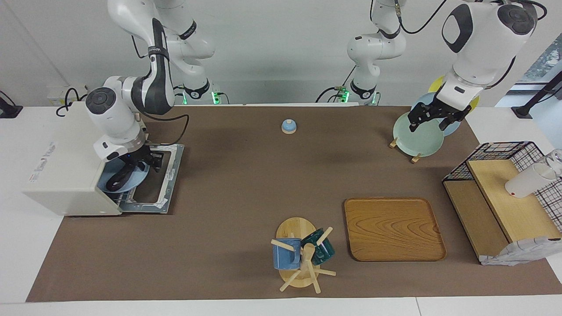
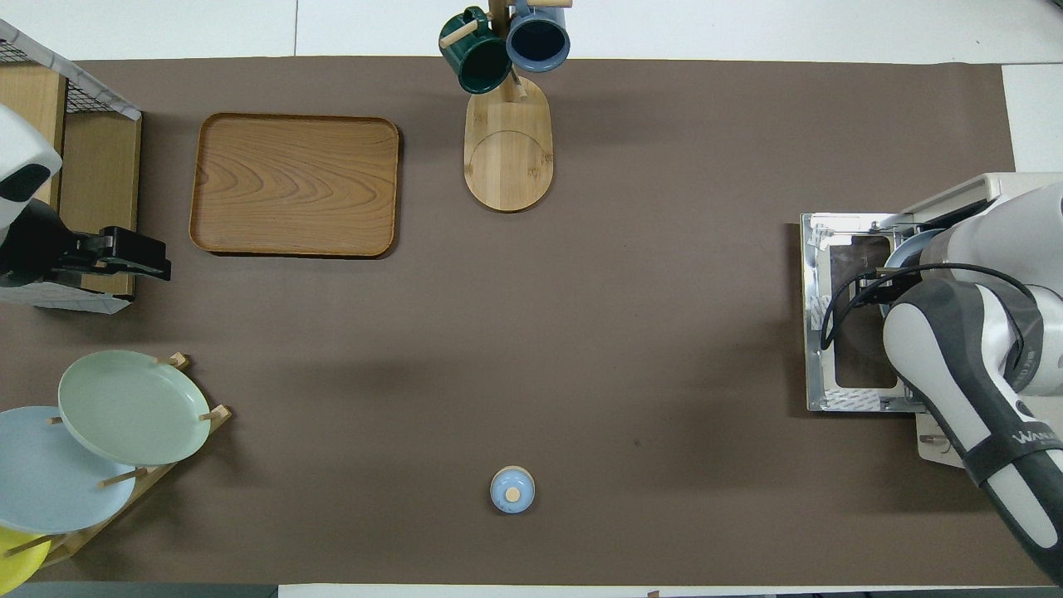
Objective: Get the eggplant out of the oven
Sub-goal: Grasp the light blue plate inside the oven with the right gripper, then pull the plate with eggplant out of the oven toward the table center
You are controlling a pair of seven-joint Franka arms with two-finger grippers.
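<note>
The off-white oven (image 1: 66, 162) stands at the right arm's end of the table with its door (image 1: 156, 184) dropped flat open. It also shows in the overhead view (image 2: 1026, 187). The dark eggplant (image 1: 116, 181) lies on a blue plate (image 1: 134, 181) in the oven's mouth. My right gripper (image 1: 138, 164) is at the oven's mouth, over the plate and the end of the eggplant nearer the robots. In the overhead view the right arm hides the gripper and the eggplant. My left gripper (image 1: 428, 120) is open and waits beside the plate rack.
A rack of plates (image 1: 417, 134) stands beside the left gripper. There is a wire-and-wood shelf rack (image 1: 500, 197) with a white cup (image 1: 527, 182), a wooden tray (image 1: 393, 228), a mug tree with two mugs (image 1: 298, 254), and a small blue lidded pot (image 1: 288, 126).
</note>
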